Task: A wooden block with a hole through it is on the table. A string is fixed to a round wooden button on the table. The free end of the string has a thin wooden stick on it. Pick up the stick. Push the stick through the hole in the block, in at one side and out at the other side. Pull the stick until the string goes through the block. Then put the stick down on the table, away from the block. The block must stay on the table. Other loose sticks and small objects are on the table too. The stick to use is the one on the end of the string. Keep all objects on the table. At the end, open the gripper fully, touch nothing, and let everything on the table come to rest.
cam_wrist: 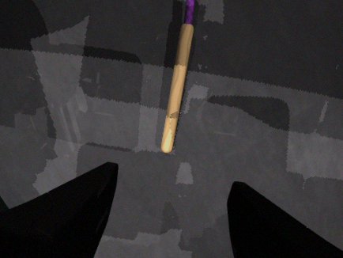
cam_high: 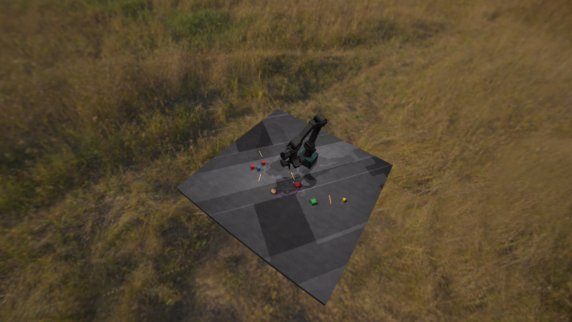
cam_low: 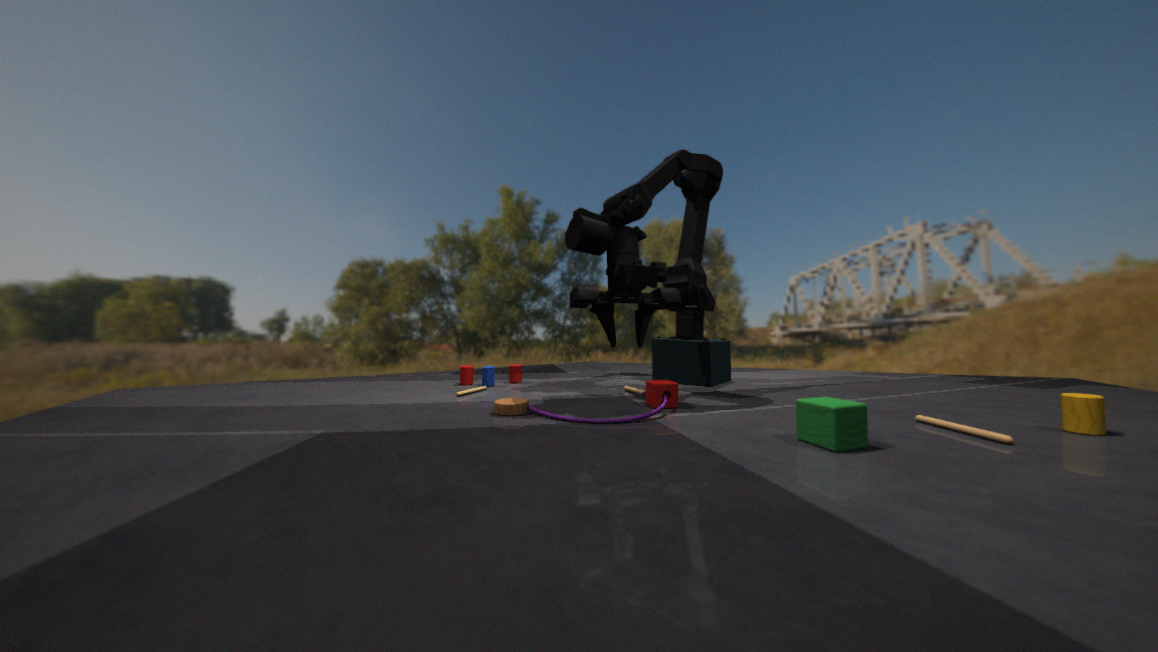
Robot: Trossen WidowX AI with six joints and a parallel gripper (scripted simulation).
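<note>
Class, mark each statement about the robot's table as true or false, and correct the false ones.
1. The gripper holds the stick. False: it is open, raised above the table, and the stick lies on the table.
2. The purple string runs from the button to the red block. True.
3. The green block has the string through it. False: the string goes into the red block; the green block stands apart.
4. A loose stick lies between the green block and the yellow cylinder. True.
5. The blue cylinder stands between two red ones. True.
</note>
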